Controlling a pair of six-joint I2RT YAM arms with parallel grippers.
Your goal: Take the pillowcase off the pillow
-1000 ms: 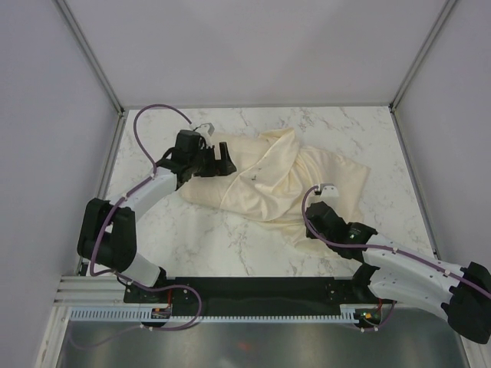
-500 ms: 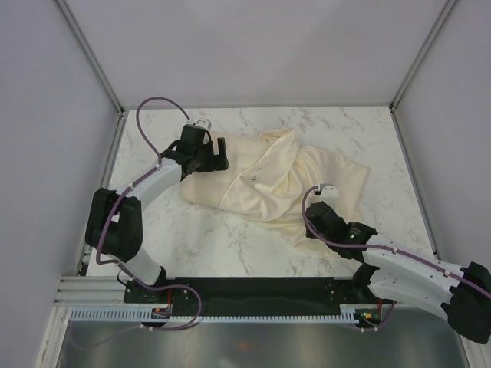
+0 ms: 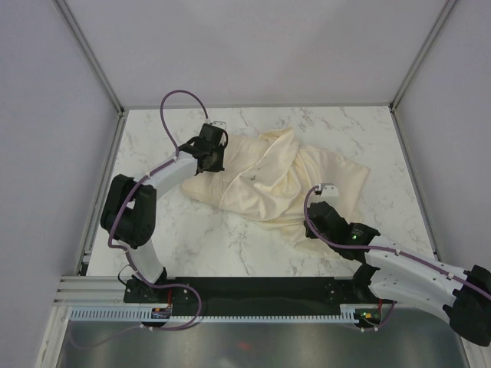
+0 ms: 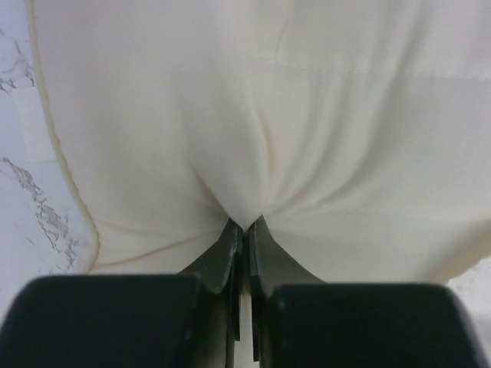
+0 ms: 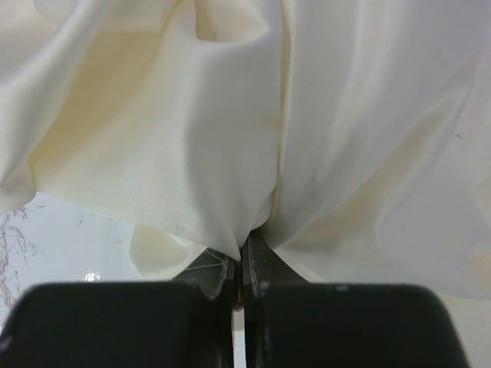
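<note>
Pillowcase (image 3: 311, 180) lies crumpled mid-table, toward the right: limp, slightly shiny cream cloth, full of folds, with a small dark mark (image 3: 252, 177) on its left flap. It is on the pillow (image 3: 201, 188) only in part. The pillow's left end sticks out bare, a flat padded cream shape with a piped edge, lying on the marble table (image 3: 230, 245).

Right gripper (image 3: 314, 224) is down at the near right edge of the pillowcase. In its wrist view the fingers (image 5: 257, 268) are pressed together with a tuck of the shiny cloth caught between the tips, and folds fan up from the pinch. So it is holding the pillowcase.

Left gripper (image 3: 213, 157) sits at the far left end of the pillow. In its wrist view the jaws are nearly together, nipping the pillow fabric (image 4: 322, 115). Creases run into the tips and the piped edge curves past on the left, with marble beyond it. So it is holding the pillow.

The two grippers are well apart, at opposite ends of the bundle. The left arm reaches far out with a purple cable (image 3: 173, 103) looping above it. The right arm lies low along the near right side. Plain pale walls on three sides.
</note>
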